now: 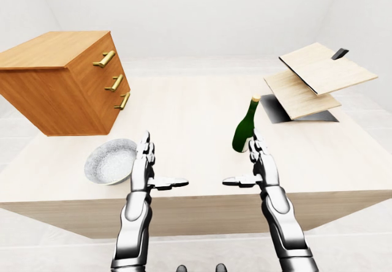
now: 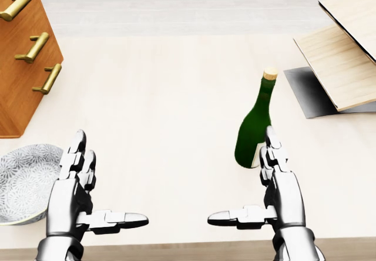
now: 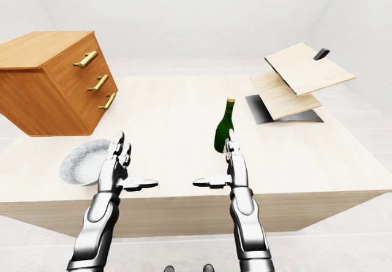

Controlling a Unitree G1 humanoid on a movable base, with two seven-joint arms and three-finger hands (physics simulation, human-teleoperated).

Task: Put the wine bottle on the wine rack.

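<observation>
I see the wine bottle (image 2: pixel 255 130) upright on the counter (image 2: pixel 176 96), my right robot hand (image 2: pixel 276 181) just beside it, fingers spread, gripping nothing. The wine rack (image 1: pixel 309 79) sits upper right. My left robot hand (image 2: pixel 79 190) is spread too, near the bowl (image 2: pixel 20 181).

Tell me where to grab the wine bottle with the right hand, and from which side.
Take the wine bottle around its wide lower body, not the thin neck. It stands upright, and the open right hand is just below and to its right in the head view, so come in from that side and wrap the fingers round the body.
</observation>
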